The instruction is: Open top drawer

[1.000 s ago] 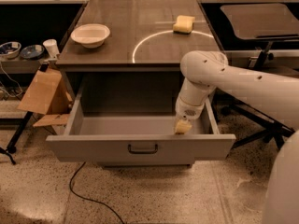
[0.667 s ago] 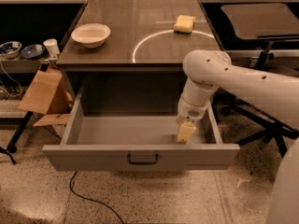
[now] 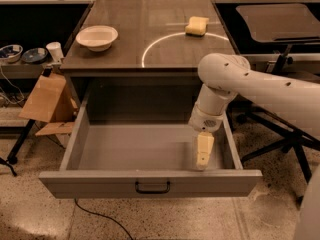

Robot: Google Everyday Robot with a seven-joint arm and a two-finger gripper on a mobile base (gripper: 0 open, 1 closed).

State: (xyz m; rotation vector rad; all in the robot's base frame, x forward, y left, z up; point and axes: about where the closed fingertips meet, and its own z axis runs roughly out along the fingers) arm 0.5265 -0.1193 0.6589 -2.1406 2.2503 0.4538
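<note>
The top drawer (image 3: 150,183) is grey with a small black bar handle (image 3: 152,188) at the centre of its front. It stands pulled far out from under the dark tabletop (image 3: 150,34), and its plain grey inside shows with nothing in it. My gripper (image 3: 203,156) hangs down from the white arm (image 3: 260,89) into the drawer's right part, just behind the front panel. No lower drawers show in this view.
A white bowl (image 3: 97,37) and a yellow sponge (image 3: 197,26) lie on the tabletop. A cardboard box (image 3: 46,100) leans at the left beside the drawer. A black chair base (image 3: 285,144) stands at the right. A cable (image 3: 95,216) runs on the speckled floor.
The drawer has slid further out toward the camera. My gripper has moved with it, staying inside near the front panel on the right.
</note>
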